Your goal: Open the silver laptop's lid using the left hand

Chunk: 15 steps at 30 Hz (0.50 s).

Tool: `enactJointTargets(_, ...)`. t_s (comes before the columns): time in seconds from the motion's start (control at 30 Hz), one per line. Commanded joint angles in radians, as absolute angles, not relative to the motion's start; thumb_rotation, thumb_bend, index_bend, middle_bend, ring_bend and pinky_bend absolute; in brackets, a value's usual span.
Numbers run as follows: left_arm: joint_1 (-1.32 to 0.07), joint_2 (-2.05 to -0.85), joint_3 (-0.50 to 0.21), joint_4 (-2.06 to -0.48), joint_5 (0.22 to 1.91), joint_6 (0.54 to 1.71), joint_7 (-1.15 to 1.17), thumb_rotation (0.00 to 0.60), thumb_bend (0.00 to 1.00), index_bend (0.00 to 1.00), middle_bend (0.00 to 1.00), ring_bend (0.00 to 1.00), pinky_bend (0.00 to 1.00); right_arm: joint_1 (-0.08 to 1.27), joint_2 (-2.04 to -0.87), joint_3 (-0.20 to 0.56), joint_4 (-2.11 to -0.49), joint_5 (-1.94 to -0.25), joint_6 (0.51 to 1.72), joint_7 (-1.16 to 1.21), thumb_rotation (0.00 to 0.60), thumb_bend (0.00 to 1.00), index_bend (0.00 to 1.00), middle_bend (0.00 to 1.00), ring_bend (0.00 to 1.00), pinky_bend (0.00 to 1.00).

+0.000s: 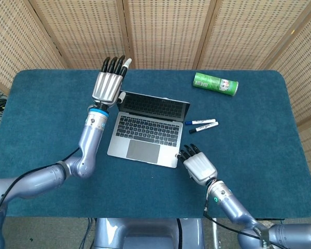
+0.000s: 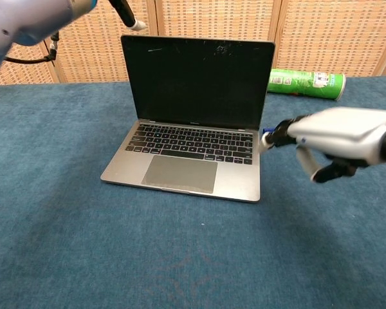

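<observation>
The silver laptop [image 1: 145, 132] [image 2: 190, 161] stands open in the middle of the blue table, its dark screen [image 2: 196, 80] upright. My left hand [image 1: 108, 83] hovers above the lid's far left corner with straight, spread fingers and holds nothing; the chest view shows only one fingertip [image 2: 138, 26], clear of the lid. My right hand [image 1: 198, 165] [image 2: 338, 138] floats off the table beside the laptop's right edge, fingers apart and empty.
A green can [image 1: 215, 83] [image 2: 305, 84] lies on its side at the back right. Two markers [image 1: 202, 125] lie just right of the laptop. Wicker screens [image 1: 166, 31] close off the back.
</observation>
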<state>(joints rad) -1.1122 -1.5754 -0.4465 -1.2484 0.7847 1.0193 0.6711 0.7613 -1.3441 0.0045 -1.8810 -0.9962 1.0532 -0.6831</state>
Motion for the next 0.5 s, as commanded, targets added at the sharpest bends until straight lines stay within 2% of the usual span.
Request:
enactJointTargets(0.03,-1.056,-1.469,-0.439,-1.405,0.83,1.08,0.652,0.6,0.31,0.0,0.0,0.0,0.0,0.724,-1.267,0.019,-1.929,-1.048,1.1,-0.617,0.6,1.0,0.17,0.18,0.0,0.05)
enactJointTargets(0.23,-0.945,-1.3,-0.423,-1.608,0.923,1.17,0.585,0.6,0.31,0.0,0.0,0.0,0.0,0.625,-1.144,0.014,-1.909,-1.154,1.184,-0.438,0.6,1.0,0.17,0.18,0.0,0.05)
enactJointTargets(0.33,-0.894,-1.242,-0.407,-1.664,0.958,1.199,0.548,0.6,0.31,0.0,0.0,0.0,0.0,0.585,-1.117,0.013,-1.87,-1.185,1.214,-0.352,0.6,1.0,0.17,0.18,0.0,0.05)
enactJointTargets(0.5,-0.747,-1.133,-0.336,-1.739,1.061,1.269,0.409,0.6,0.31,0.0,0.0,0.0,0.0,0.495,-1.118,0.009,-1.718,-1.264,1.288,-0.156,0.6,1.0,0.17,0.18,0.0,0.05)
